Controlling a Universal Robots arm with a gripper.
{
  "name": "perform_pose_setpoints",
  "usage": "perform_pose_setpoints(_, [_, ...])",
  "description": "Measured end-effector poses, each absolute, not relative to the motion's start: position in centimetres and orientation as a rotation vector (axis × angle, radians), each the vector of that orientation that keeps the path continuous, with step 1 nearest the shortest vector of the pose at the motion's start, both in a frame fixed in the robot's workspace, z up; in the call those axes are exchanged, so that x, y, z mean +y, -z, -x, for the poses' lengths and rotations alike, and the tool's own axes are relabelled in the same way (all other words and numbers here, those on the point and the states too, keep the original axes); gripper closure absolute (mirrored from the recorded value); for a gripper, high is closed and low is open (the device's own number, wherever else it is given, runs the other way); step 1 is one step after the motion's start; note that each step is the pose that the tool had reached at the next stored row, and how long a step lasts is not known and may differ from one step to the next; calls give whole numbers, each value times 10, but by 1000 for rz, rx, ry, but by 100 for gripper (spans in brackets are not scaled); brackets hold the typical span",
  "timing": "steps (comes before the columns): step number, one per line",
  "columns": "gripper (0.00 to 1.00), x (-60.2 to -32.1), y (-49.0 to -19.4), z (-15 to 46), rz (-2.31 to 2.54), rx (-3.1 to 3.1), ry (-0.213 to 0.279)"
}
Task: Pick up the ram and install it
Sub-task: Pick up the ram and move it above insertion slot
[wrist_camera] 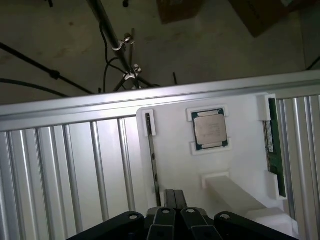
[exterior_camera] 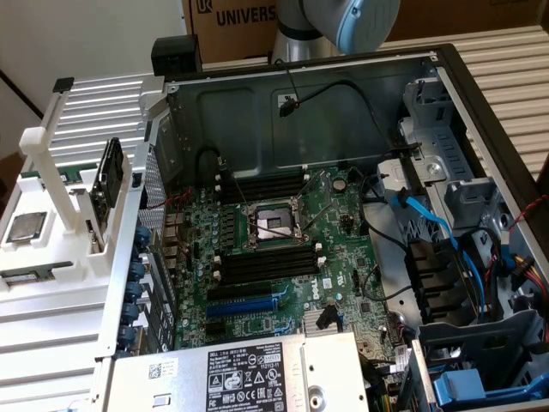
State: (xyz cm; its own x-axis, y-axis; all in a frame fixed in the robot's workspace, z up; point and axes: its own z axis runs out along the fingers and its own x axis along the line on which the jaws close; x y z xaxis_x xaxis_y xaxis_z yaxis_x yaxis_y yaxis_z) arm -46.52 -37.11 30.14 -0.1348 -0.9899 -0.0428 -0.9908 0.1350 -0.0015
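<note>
Overall light: soft, even indoor light from above; no hard shadows.
White fixture (exterior_camera: 51, 257): brightest patch, at the exterior view's left, nearly washed out.
Case wall (exterior_camera: 232, 112): the far side is shaded and grey, dimmer than the surroundings.
Motherboard (exterior_camera: 343, 215): evenly lit, with small glints on metal parts.
Ribbed table (wrist_camera: 65, 160): pale sheen along the ridges in the wrist view.
Floor (wrist_camera: 60, 45): dim, murky brown-grey.

On the white holder (wrist_camera: 180, 160), two rams (wrist_camera: 274, 135) and one silver processor chip (wrist_camera: 210, 128) are counted. Beside the holder, one open computer case (exterior_camera: 240, 112) is seen, with one motherboard (exterior_camera: 336, 215) and one processor socket (exterior_camera: 268, 225) inside.
</note>
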Motion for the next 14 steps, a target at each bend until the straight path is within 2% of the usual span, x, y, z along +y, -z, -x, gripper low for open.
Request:
perform_pose_setpoints(11, [89, -371, -300, 465, 2043, 2340, -45])
perform_pose_setpoints(12, [83, -371, -300, 465, 2043, 2340, -45])
perform_pose_setpoints(13, [83, -371, -300, 465, 2043, 2340, -45])
perform_pose_setpoints(14, [76, -371, -300, 465, 2043, 2340, -45])
